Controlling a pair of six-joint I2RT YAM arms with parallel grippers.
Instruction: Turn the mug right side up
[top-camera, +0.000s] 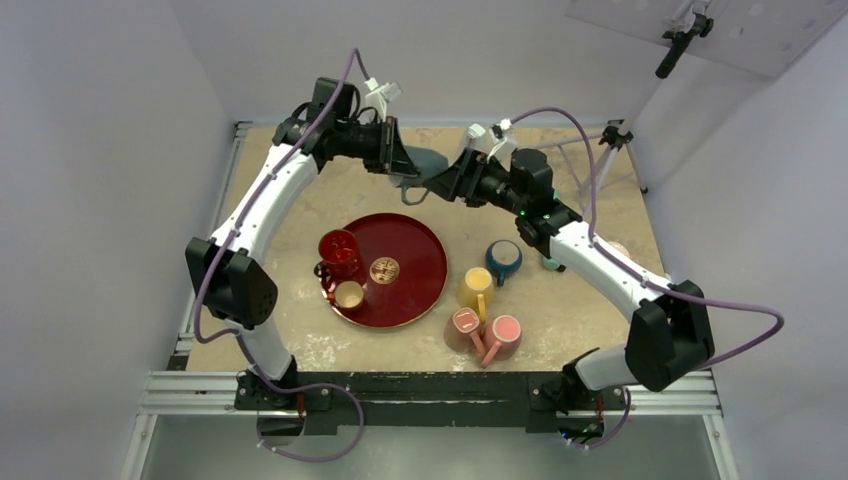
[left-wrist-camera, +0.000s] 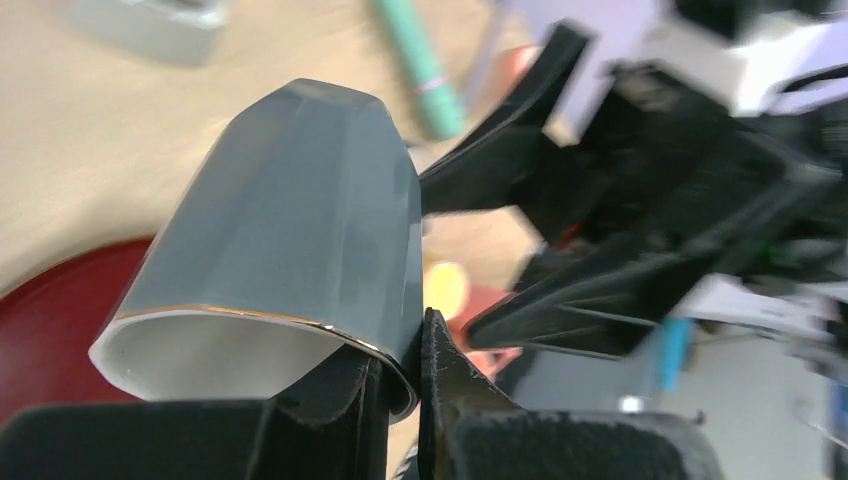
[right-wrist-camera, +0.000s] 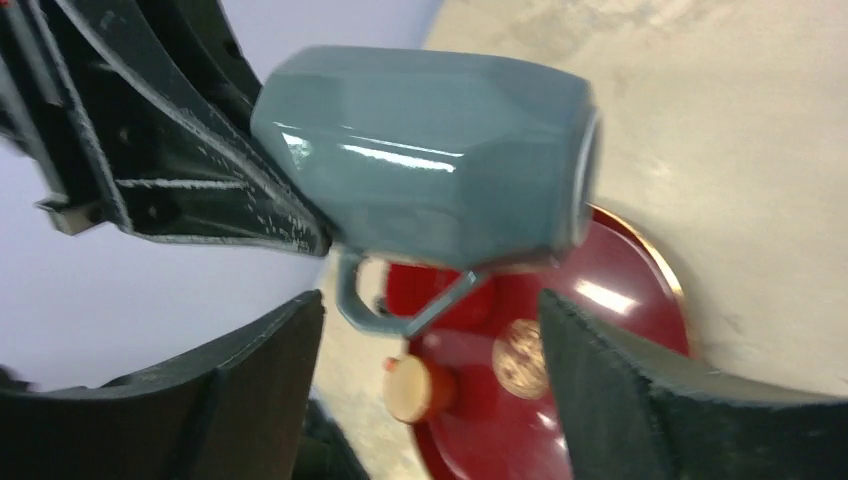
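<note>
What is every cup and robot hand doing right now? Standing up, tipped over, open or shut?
Grey mug: up in the air, lying sideways.
Left gripper: shut on the grey mug's rim.
Right gripper: open, holding nothing.
Red cup: upright on the tray.
Tan cup: upright on the tray.
Blue mug: upright.
Yellow mug: upright.
Pink mugs: both upright.

Top camera is looking down from above and behind the arm bases, taking in the whole worktop (top-camera: 345, 195). Each wrist camera is looking out past its own fingers (left-wrist-camera: 330, 400), sitting close on the mug (left-wrist-camera: 290, 200); both are also catching the tray (right-wrist-camera: 620, 270).
</note>
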